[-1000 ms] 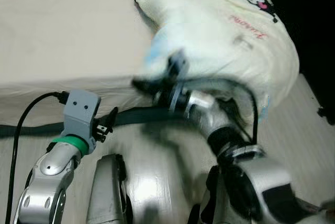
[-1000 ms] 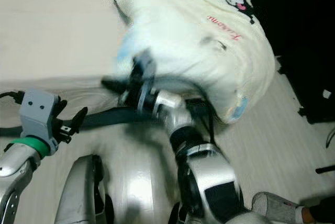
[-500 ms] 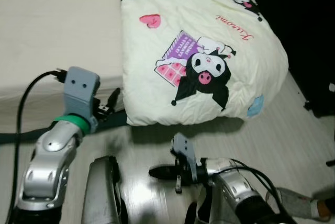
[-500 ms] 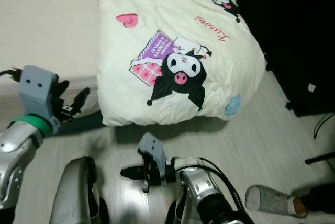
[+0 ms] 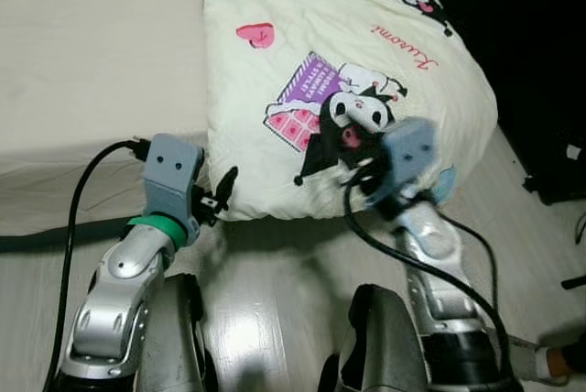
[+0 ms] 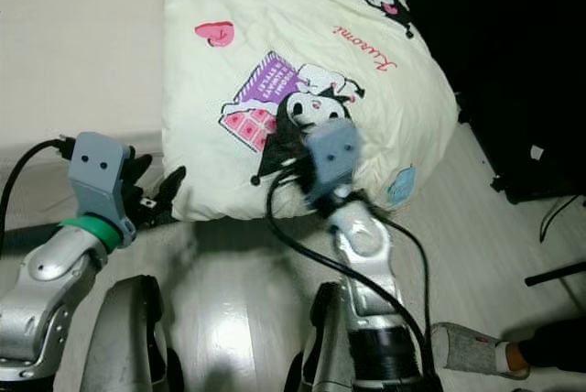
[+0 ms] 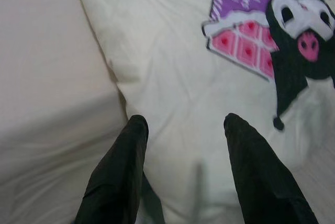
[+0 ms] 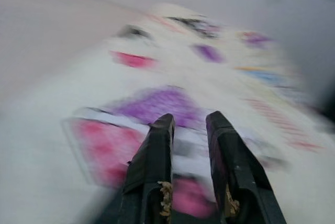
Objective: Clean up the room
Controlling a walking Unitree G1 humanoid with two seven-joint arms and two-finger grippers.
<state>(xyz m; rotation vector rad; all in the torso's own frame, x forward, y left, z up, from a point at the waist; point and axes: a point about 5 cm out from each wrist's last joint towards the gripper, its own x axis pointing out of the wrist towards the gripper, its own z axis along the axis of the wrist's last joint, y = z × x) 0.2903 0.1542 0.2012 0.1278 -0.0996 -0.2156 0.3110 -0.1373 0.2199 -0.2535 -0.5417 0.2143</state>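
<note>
A cream blanket printed with cartoon figures lies spread over the right part of the bed, its lower edge hanging over the bed's side. My left gripper is open at the blanket's lower left corner; in the left wrist view its fingers point at the blanket's edge with nothing between them. My right gripper hovers over the black-and-white character print near the blanket's lower edge. In the right wrist view it is narrowly open and blurred, holding nothing.
The beige bed sheet lies bare to the left. A black cable runs from my left wrist. A dark strap runs along the bed's base above the pale wooden floor. Dark furniture stands at the right. A person's socked foot is at the lower right.
One second ago the blanket was bunched at my right gripper; it now lies flat. The right arm dropped toward the floor, then rose over the print. The left gripper moved toward the blanket's corner.
</note>
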